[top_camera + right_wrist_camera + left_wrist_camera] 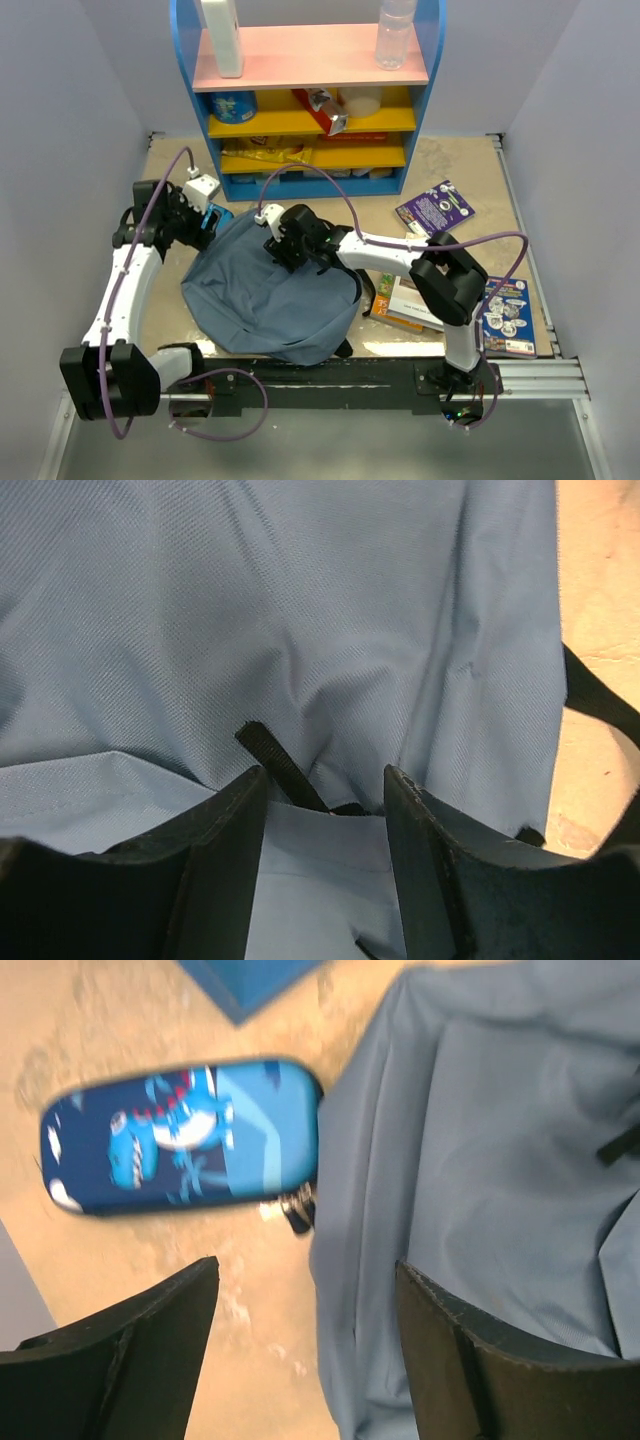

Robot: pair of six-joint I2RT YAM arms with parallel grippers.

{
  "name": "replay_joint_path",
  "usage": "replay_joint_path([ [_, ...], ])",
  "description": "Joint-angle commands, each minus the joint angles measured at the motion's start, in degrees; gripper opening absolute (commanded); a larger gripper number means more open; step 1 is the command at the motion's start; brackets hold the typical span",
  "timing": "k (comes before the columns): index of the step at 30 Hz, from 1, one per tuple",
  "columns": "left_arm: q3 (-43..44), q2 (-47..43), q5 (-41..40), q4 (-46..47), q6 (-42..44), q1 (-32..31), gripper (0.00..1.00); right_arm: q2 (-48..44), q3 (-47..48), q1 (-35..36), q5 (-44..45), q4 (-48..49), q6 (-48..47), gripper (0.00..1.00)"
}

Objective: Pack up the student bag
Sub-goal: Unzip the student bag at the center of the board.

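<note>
The student bag (270, 300) is a slate-blue backpack lying flat in the middle of the table. My left gripper (207, 218) is open at the bag's far left edge. In the left wrist view the gripper (305, 1265) straddles the bag's edge (480, 1160), with table under one finger. A bright-blue dinosaur pouch (180, 1135) lies just beyond the gripper, touching the bag. My right gripper (285, 243) rests on the bag's top. Its jaws (322, 772) stand partly open around a fold of the fabric (300, 610) and a black zipper pull (275, 760).
A blue shelf unit (310, 100) with bottles and snack packs stands at the back. A purple booklet (435, 208), a stack of books (405, 300) and a blue booklet (508, 315) lie right of the bag. A black strap (600, 705) trails off the bag's right side.
</note>
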Motion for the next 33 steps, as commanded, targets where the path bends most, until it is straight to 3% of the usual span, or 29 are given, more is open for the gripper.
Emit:
replay_joint_path([
  [1,6.44,5.30,7.60,1.67,0.58,-0.11,0.75,-0.52,1.78,0.03,-3.01,-0.67,-3.16,0.52],
  [6,8.29,14.09,11.83,4.13,-0.30,-3.36,0.73,-0.17,2.66,0.56,-5.30,-1.54,-3.86,0.48],
  [11,7.76,18.85,10.70,7.64,-0.57,-7.23,0.71,-0.17,2.48,1.17,-5.92,-2.77,-4.04,0.46],
  [19,7.50,24.30,9.29,11.78,-1.09,-8.38,0.70,0.97,2.04,1.44,-6.54,-2.16,-2.90,0.40],
  [22,6.80,25.27,9.55,12.57,-1.09,-8.47,0.63,1.32,2.13,1.53,-6.27,-1.55,-2.11,0.28],
  [28,4.34,26.06,9.81,14.77,-1.97,-8.55,0.27,1.41,2.22,1.53,-6.01,-0.31,-1.41,0.02],
  [29,4.08,25.98,9.73,15.20,-2.15,-8.55,0.19,1.32,2.22,1.53,-5.83,-0.14,-1.32,0.00],
  [33,2.14,24.48,8.24,17.49,-3.99,-8.55,0.09,0.01,1.61,1.88,-4.43,0.21,-0.53,0.00],
])
